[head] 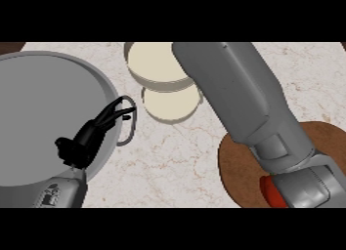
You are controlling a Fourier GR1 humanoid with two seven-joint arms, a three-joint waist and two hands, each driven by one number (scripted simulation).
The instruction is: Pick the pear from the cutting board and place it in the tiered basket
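the right arm [255,102] reaches up across the table [183,146], past the two round cream tiers of the basket [162,63]. its hand is out of view at the top, so i cannot tell if it holds the pear. no pear shows anywhere, so i cannot say which way it points. the brown cutting board [237,168] lies at the lower right, under that arm, with no pear on the part that shows. the left hand [89,136] rests over the big grey pot [39,112], fingers straight and relaxed, holding nothing. the right arm is much nearer the basket.
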